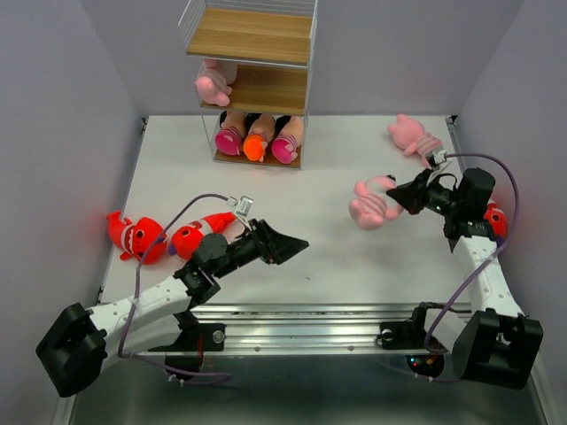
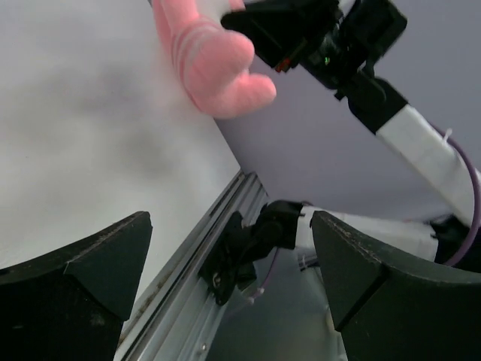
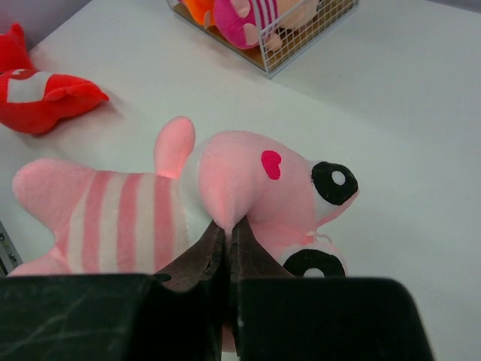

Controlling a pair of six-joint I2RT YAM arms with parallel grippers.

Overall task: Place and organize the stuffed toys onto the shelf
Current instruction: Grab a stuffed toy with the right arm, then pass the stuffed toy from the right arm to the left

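One pink striped toy [image 3: 225, 177] lies on the surface [image 1: 310, 177], well apart from the shelf [image 1: 251, 35], pinched in your right fingers [image 3: 197, 259], while your left fingers [image 2: 105, 259] stand wide and empty.

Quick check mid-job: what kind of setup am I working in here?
Likely a lab robot test cell: plain walls box in a white table, arms bolt to a metal rail, plush toys serve as props.

No words, labels, brand names or numbers can be read in any of the three views; the toys, shelf, arms and tabletop carry no legible writing.
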